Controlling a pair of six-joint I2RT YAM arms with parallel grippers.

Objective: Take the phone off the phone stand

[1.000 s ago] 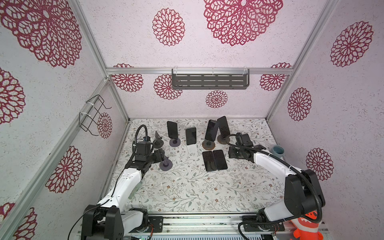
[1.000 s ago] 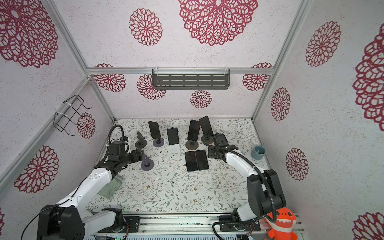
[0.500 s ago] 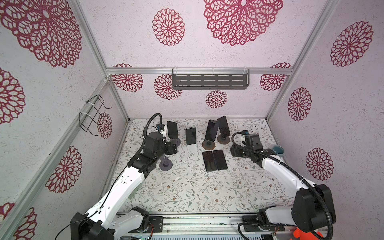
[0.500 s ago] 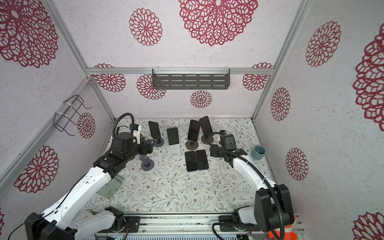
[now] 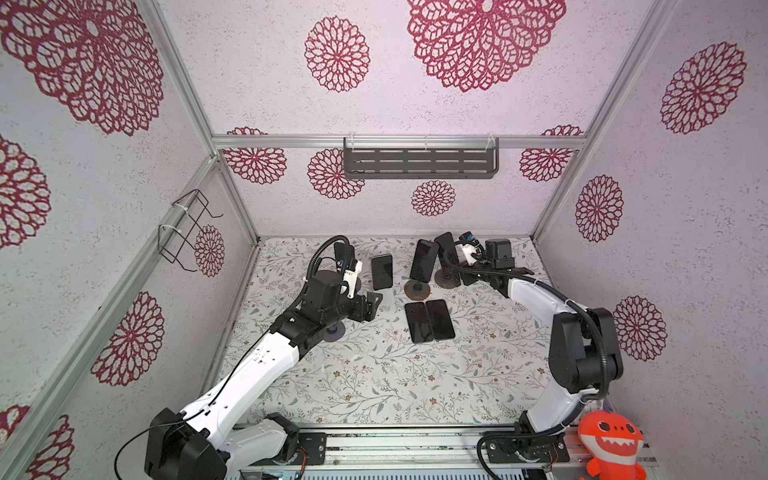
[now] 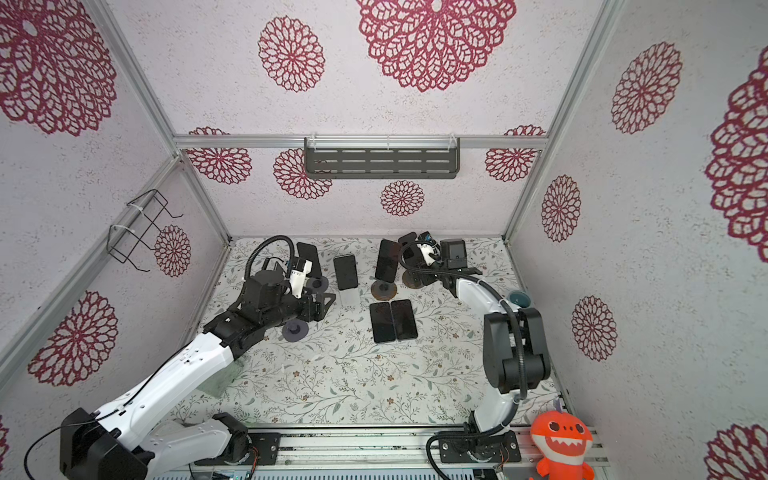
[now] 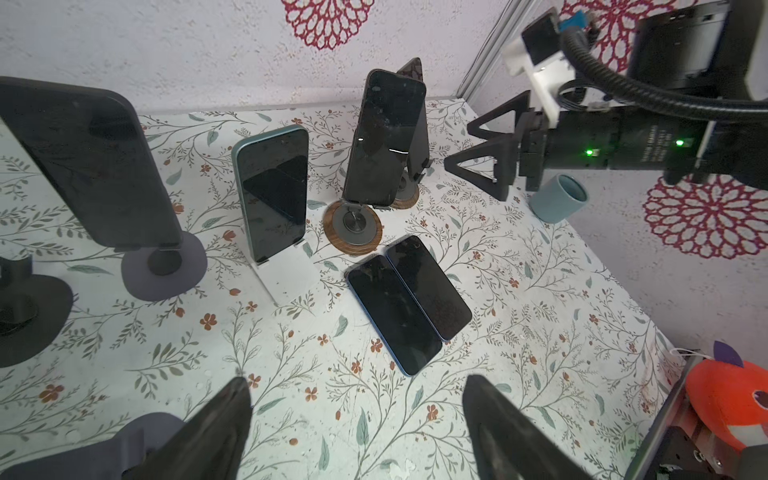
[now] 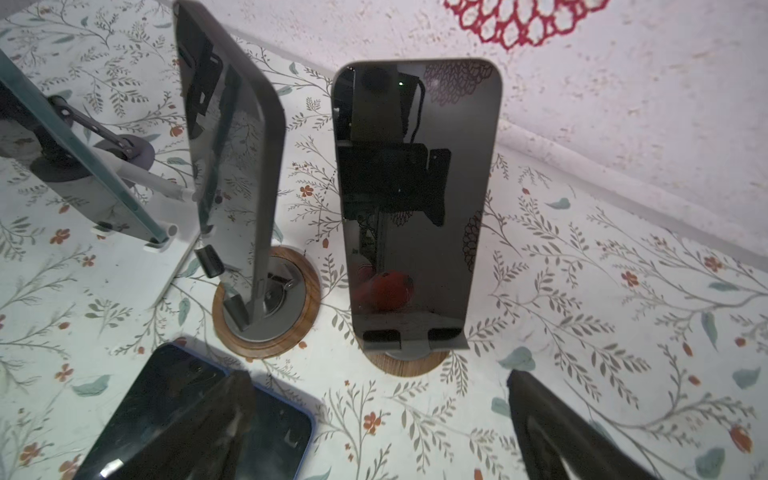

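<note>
- Right gripper (image 8: 374,432) hangs wide open and empty, its black fingers (image 8: 552,428) low in the wrist view
- The phone (image 8: 415,199) stands upright on its stand (image 8: 409,357) straight ahead of those jaws, near but apart from both fingers
- In a top view that phone (image 5: 446,249) is the rear right one, close to the back wall, partly hidden by the right arm
- Left gripper (image 7: 357,432) is spread and holds nothing, over the mat (image 7: 291,353), well apart from the phone
- Two flat phones (image 5: 430,320) lie side by side, touching, between the grippers
- Since a second ago the right wrist has drawn back toward the rear wall and its jaws have spread wider; the left arm has swung in from the left edge toward the middle
- The phone is glossy black glass with a pale frame and rounded corners, mirroring the arm
- The stand is grey metal with two small lips, on a round wood-rimmed base
- The mat is pale, printed with leaves and small flowers
</note>
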